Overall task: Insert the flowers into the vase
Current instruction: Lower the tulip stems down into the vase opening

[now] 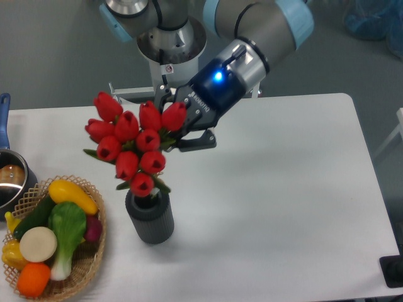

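Holding flowers (131, 143) above vase (150, 215), tool (181, 123)

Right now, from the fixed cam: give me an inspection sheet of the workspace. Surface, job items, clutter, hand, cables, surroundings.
Surface: white table, no spills seen.
Job's things: flowers, red tulip bunch, held in the air, lowest bud overlapping the mouth of the vase; vase upright, dark grey, ribbed.
Clutter: wicker basket of toy vegetables and fruit at front left; steel pot with blue handle at left edge.
Hand: hand shut on the flowers behind the buds, tilted toward the vase.
Cables: black cable by the robot arm at the top edge.
Surroundings: grey floor; robot base behind the table; dark object at lower right edge, unclear.
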Action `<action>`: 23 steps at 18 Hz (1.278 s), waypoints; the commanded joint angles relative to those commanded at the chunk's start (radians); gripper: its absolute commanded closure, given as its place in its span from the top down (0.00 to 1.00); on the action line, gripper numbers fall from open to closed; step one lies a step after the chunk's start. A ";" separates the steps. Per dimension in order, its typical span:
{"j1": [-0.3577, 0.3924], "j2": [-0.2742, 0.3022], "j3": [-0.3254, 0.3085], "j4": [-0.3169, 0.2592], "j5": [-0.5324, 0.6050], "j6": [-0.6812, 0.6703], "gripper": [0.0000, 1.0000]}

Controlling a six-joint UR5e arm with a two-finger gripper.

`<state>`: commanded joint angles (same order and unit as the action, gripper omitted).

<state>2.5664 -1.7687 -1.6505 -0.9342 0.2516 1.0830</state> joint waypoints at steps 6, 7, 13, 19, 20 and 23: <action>0.000 0.005 -0.028 0.002 -0.002 0.003 0.11; 0.000 0.006 -0.031 0.002 0.000 0.003 0.11; -0.002 -0.005 -0.052 0.018 0.012 0.006 0.11; -0.002 -0.021 -0.074 0.052 0.015 0.009 0.11; -0.003 -0.026 -0.078 0.054 0.017 0.009 0.11; -0.002 -0.046 -0.095 0.055 0.026 0.035 0.11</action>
<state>2.5648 -1.8146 -1.7456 -0.8790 0.2776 1.1182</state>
